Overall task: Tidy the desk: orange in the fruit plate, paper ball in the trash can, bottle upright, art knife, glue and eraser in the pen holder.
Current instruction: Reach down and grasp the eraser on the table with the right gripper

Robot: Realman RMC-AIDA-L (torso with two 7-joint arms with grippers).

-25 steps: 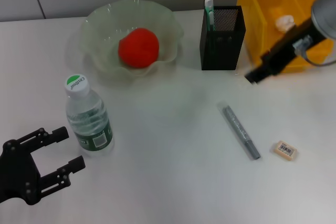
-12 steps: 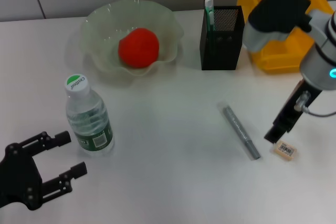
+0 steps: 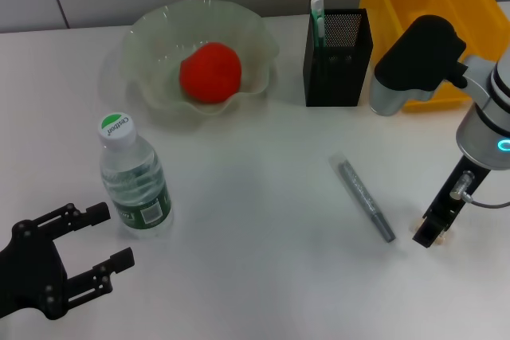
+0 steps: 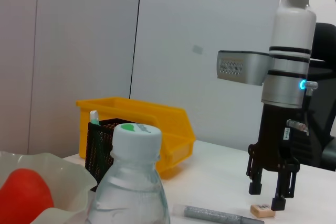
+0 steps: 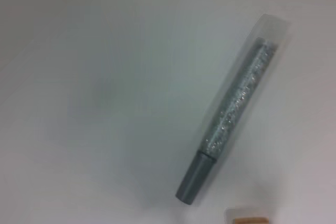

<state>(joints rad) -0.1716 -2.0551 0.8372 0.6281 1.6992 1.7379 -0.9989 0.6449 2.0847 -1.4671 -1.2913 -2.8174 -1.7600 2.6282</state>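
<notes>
Right tool (image 3: pixel 430 235): lower right of the head view, pointing down over the eraser (image 4: pixel 262 211), which lies on the table (image 3: pixel 255 197); the left wrist view shows the fingers (image 4: pixel 279 201) spread apart, one either side of the eraser, tips just above the table.
Left tool (image 3: pixel 103 260): lower left corner of the head view, fingers wide apart and holding nothing, just below the bottle.
Eraser: small tan block, mostly hidden under the right tool in the head view; just beside the capped end of the glue.
Glue (image 3: pixel 365 199): grey glitter stick lying flat, slanting from centre toward lower right of the head view; seen close in the right wrist view (image 5: pixel 231 121).
Bottle (image 3: pixel 134 179): upright at left, green cap on top.
Orange (image 3: pixel 209 72): resting inside the fruit plate (image 3: pixel 151 37), upper left.
Pen holder (image 3: pixel 338 57): black mesh, upper centre, a green-and-white item (image 3: pixel 318 20) standing in it.
Yellow bin (image 3: pixel 422 5): upper right, behind the right arm.
</notes>
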